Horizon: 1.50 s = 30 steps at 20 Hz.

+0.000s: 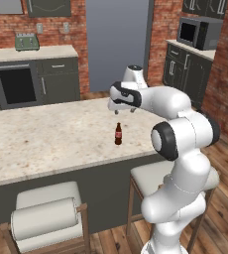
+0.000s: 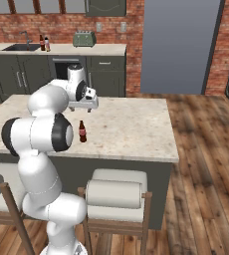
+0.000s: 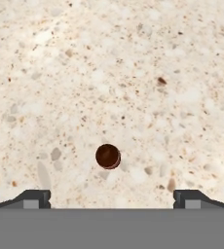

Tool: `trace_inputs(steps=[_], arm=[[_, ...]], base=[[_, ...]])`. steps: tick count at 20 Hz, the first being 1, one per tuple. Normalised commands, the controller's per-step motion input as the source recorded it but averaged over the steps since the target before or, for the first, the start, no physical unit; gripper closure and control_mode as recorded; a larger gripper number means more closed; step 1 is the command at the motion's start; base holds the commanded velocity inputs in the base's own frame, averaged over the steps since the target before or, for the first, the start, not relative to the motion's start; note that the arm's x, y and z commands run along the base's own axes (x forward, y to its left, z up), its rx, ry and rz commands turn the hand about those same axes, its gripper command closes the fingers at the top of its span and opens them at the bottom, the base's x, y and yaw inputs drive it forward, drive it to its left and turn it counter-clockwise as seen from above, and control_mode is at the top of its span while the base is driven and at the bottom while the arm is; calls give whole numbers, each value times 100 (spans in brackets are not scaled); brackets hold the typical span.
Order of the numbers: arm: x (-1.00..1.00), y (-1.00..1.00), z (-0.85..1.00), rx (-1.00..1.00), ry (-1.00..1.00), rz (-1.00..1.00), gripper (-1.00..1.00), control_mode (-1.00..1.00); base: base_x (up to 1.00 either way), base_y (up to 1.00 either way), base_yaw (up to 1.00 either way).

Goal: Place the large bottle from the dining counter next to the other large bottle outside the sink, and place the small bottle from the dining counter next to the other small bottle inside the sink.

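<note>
Gripper hung fully open and empty above the small bottle, which stood upright on the dining counter; that bottle's transfer to the sink remained outstanding.

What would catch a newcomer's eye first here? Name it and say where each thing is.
The white Franka arm stands out most, bent over the dining counter, its gripper open and poised above the small bottle, a short brown one with a red label standing upright alone on the pale stone. In the hand view the small bottle's round dark cap sits ahead of the fingertips. Far back by the sink, two more bottles stand on the worktop.
</note>
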Motion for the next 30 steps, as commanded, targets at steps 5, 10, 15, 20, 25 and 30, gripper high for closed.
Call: trace_inputs(steps=[5, 10, 15, 20, 25, 30], arm=[[0, 24, -18, 0, -1, 0, -100, -100], [2, 6, -4, 0, -2, 0, -100, -100], [9, -5, -1, 0, 0, 0, -100, -100], [11, -10, -24, 0, 0, 0, -100, -100], [0, 0, -20, -1, 0, 0, -100, -100], [0, 0, -1, 0, 0, 0, -100, -100]], base=[[0, 0, 0], [0, 0, 0], [0, 0, 0], [0, 0, 0], [0, 0, 0], [0, 0, 0]])
